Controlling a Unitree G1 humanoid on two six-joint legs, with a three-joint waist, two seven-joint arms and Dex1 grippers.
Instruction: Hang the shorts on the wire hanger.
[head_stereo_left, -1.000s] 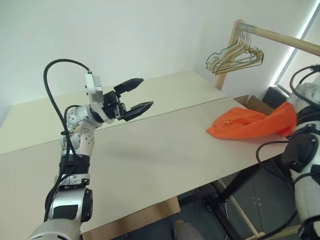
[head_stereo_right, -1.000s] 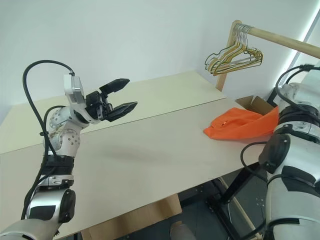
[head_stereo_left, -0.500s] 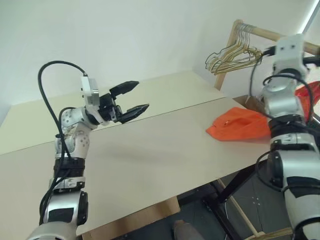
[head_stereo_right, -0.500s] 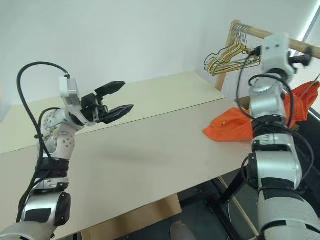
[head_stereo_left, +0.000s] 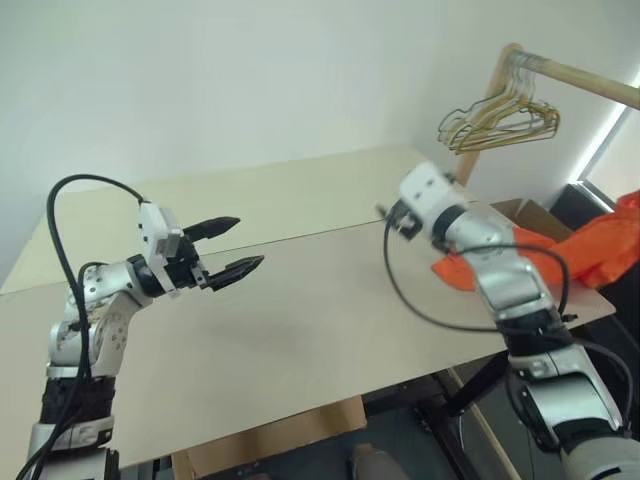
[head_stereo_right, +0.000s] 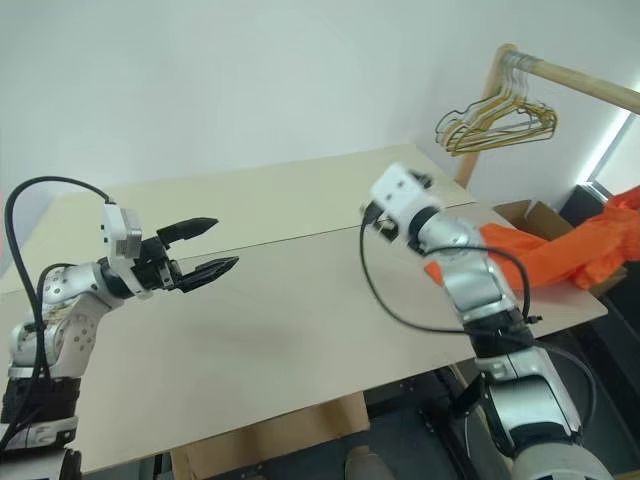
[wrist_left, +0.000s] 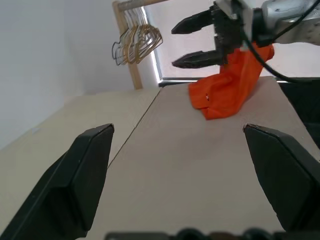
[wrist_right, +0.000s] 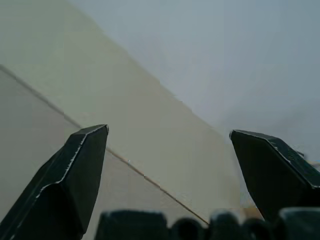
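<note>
The orange shorts (head_stereo_left: 585, 258) lie heaped at the right end of the table (head_stereo_left: 300, 320), partly behind my right forearm, with one part raised at the far right. In the left wrist view the shorts (wrist_left: 227, 92) sit just behind my right gripper (wrist_left: 192, 42), which hovers above the table, open and empty, close to the cloth. My left gripper (head_stereo_left: 250, 240) is held level over the table's left part, open with nothing between its fingers, far from the shorts. The wire hanger is on the rail at the back right.
A cluster of gold wire hangers (head_stereo_left: 500, 112) hangs on a wooden rail (head_stereo_left: 585, 78) at the back right. A cardboard box (head_stereo_left: 535, 215) stands beyond the table's right end. A seam runs across the tabletop between its two boards.
My right arm has swung in from the far right to over the table, gripper open, now in front of the shorts. The left gripper sank and drew back leftward. The camera view shifted.
</note>
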